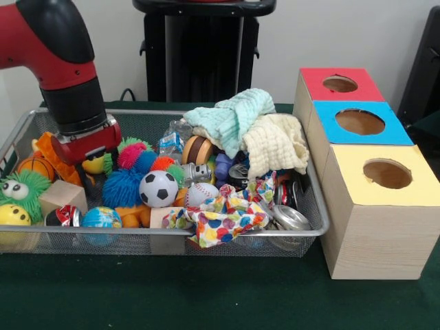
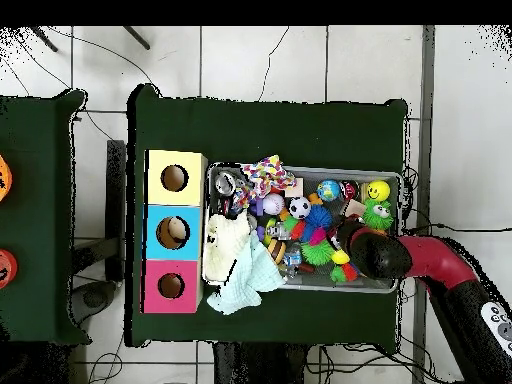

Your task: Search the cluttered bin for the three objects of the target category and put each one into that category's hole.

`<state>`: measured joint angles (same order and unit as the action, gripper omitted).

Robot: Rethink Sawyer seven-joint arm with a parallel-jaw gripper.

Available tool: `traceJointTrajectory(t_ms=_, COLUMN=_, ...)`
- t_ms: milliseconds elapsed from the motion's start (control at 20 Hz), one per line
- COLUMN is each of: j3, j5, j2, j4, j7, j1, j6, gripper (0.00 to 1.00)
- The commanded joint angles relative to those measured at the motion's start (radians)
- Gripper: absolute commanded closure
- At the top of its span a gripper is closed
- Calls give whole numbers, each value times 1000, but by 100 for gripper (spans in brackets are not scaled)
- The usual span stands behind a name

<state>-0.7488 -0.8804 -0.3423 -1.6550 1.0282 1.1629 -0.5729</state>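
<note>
Front view: a wire mesh bin (image 1: 313, 227) sits on a green counter (image 1: 206, 295), heaped with toys so that targets must be dug out. The red and black arm drops its end effector (image 1: 86, 148) into the bin's left end, low among the clutter; its fingers are apart. A soccer ball (image 1: 159, 188) and baseball (image 1: 201, 194) lie mid-bin, cloths (image 1: 254, 130) piled toward the right end. Beside the bin's right edge stands a wooden box (image 1: 371, 234) with red, blue and yellow holes, close for short drops.

Overhead view: the end effector (image 2: 362, 243) hangs over the bin (image 2: 303, 287) end farthest from the box (image 2: 175, 232).
</note>
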Motion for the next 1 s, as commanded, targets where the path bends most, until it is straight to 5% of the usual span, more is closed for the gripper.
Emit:
traceJointTrajectory(t_ms=50, j3=54, j5=-34, j2=6, j4=71, j7=-90, j1=14, j6=-18, gripper=0)
traceJointTrajectory(t_ms=400, j3=30, j5=13, j2=-80, j4=-12, j7=-102, j1=76, j6=-48, gripper=0)
traceJointTrajectory(t_ms=1000, j3=27, j5=4, j2=-116, j4=-76, j7=-71, j1=95, j6=-24, gripper=0)
